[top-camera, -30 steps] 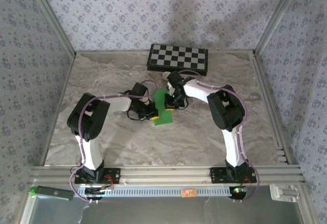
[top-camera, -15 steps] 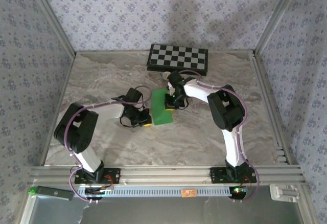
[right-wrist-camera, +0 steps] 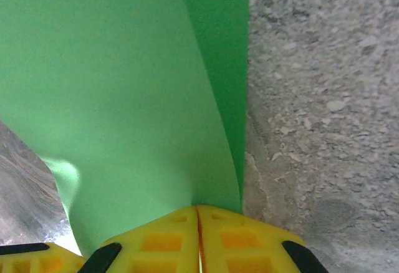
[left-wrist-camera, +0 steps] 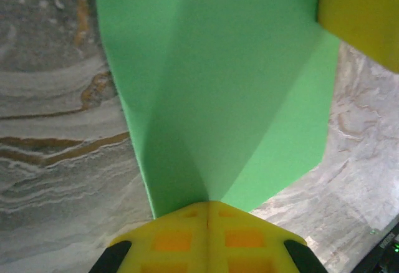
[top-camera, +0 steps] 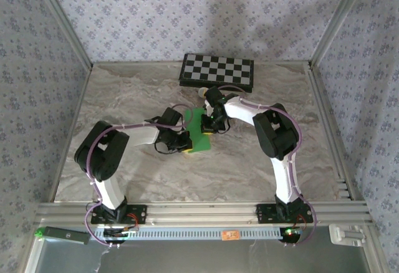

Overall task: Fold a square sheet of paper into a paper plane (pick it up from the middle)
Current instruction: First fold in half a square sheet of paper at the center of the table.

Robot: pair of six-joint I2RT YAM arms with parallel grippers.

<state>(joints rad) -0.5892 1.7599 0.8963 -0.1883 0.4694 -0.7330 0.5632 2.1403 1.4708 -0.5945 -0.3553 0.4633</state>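
The square sheet of paper (top-camera: 201, 141) is bright green and sits mid-table, bent into a lengthwise fold and held between both grippers. My left gripper (top-camera: 186, 146) is shut on its near-left edge; in the left wrist view the yellow jaws (left-wrist-camera: 207, 204) meet on the crease of the sheet of paper (left-wrist-camera: 218, 80). My right gripper (top-camera: 207, 129) is shut on the far-right edge, and its jaws (right-wrist-camera: 198, 210) pinch the sheet of paper (right-wrist-camera: 124, 98) just above the marble. The right gripper's yellow finger (left-wrist-camera: 365, 17) shows partway along the sheet's right edge.
A black-and-white checkered board (top-camera: 217, 70) lies at the back of the marble table (top-camera: 124, 92), just behind the right gripper. Aluminium frame posts and patterned walls close in both sides. Open marble lies left and in front of the paper.
The left arm swung out to the left, drawing its edge of the paper wider, then came back right, narrowing the sheet again. The right arm stayed put.
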